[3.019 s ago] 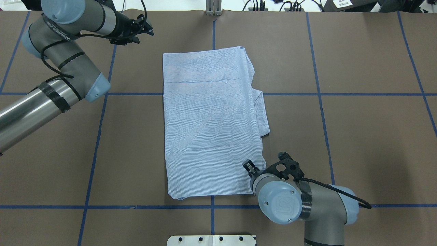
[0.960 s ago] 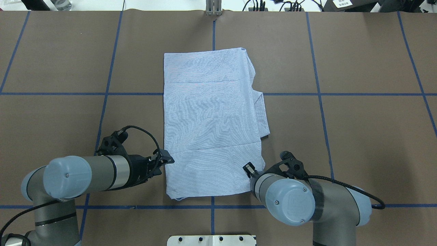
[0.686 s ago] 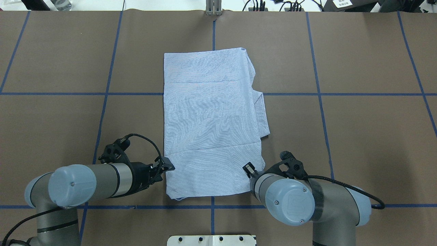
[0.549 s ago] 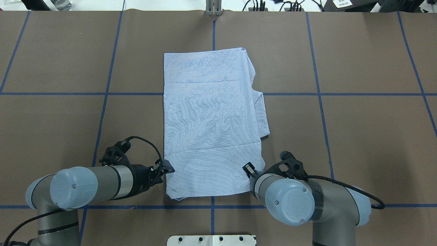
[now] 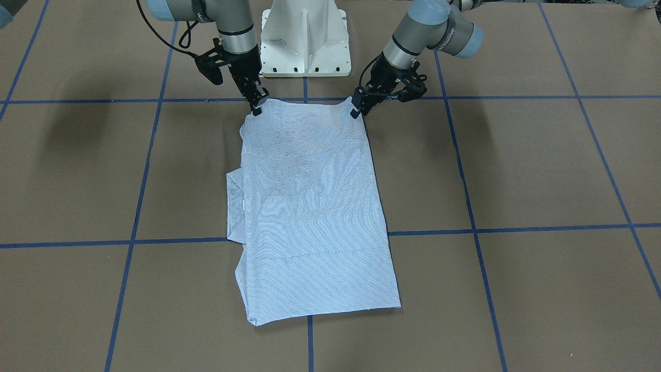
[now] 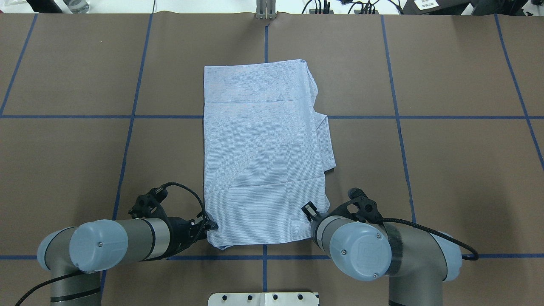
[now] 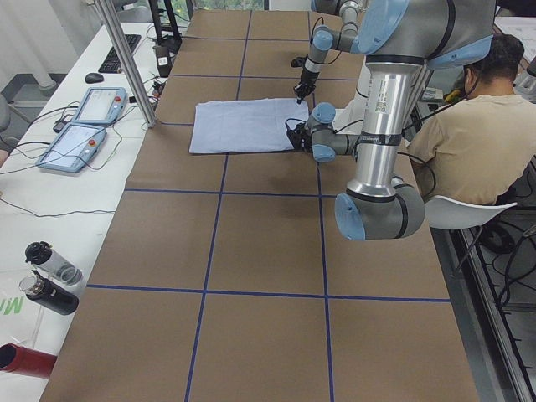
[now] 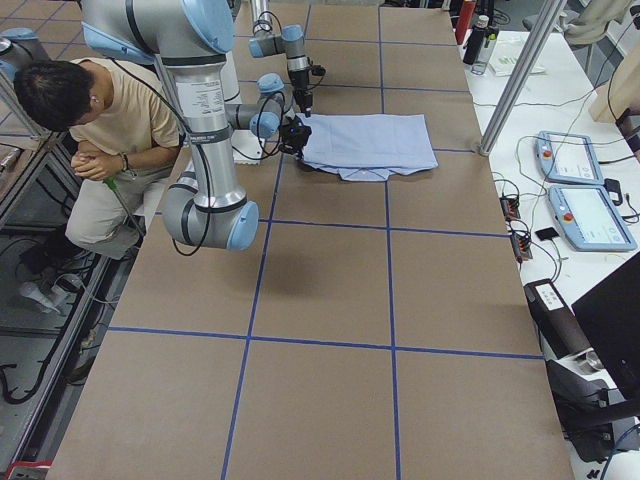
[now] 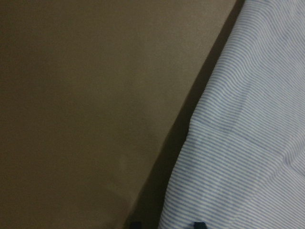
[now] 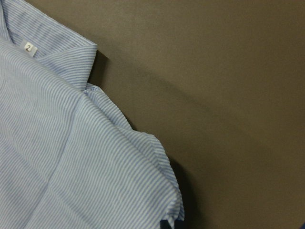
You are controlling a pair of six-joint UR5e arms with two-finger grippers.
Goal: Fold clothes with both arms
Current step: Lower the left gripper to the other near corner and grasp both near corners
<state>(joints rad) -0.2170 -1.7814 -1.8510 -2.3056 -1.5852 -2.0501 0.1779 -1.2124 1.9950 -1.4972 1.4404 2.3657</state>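
I see the brown table (image 6: 467, 170) with the folded striped shirt (image 6: 263, 148) lying flat at its middle. My left gripper (image 5: 356, 111) straddles one near corner of it, jaws apart. My right gripper (image 5: 256, 107) sits at the other near corner, closed on the cloth.

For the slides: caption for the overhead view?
Bimanual fold: left gripper and right gripper at the near corners of the folded shirt on the table.
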